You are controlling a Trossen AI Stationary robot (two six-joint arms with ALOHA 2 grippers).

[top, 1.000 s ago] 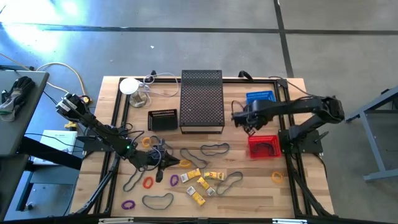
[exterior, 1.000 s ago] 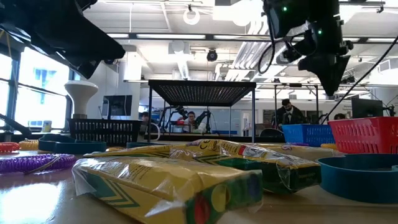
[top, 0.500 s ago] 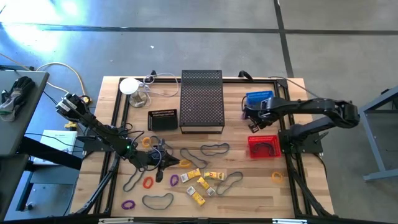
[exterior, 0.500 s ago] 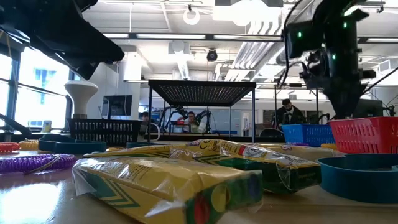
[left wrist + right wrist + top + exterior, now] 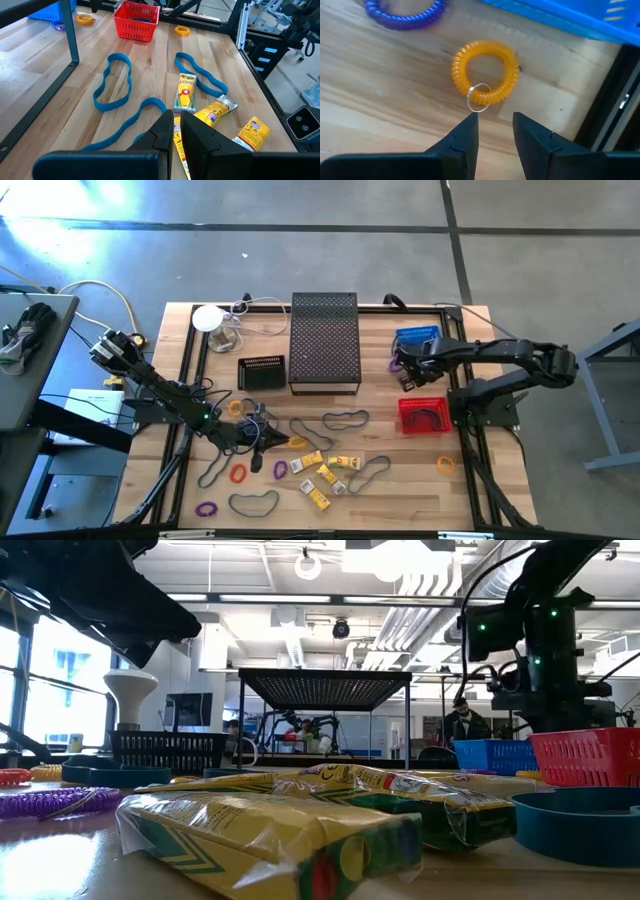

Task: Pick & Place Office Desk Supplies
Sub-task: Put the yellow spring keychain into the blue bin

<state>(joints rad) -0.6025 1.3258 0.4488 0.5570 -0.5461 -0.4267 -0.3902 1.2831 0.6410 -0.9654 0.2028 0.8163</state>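
Observation:
My right gripper (image 5: 495, 125) points down, open, just above an orange coil ring (image 5: 485, 74) with a small metal ring on it. That coil lies flat on the wood beside a purple coil (image 5: 405, 12) and the blue basket (image 5: 560, 17). In the high view this gripper (image 5: 405, 372) stands between the blue basket (image 5: 418, 337) and the red basket (image 5: 425, 416). My left gripper (image 5: 176, 122) hangs shut over the blue bands (image 5: 112, 82) and yellow packets (image 5: 185, 92). A yellow packet (image 5: 176, 142) shows through the slit between its fingers. My left gripper does not touch the yellow packet seen in the slit between its fingers; the packet lies below them.
A black mesh stand (image 5: 325, 340), a black basket (image 5: 262, 370) and a white lamp (image 5: 208, 320) stand at the back. Bands, packets and coils (image 5: 238, 473) are scattered over the near middle. A yellow coil (image 5: 445, 465) lies near the right rail.
My right gripper has come down, settling low between the blue and red baskets, and its wrist has rolled.

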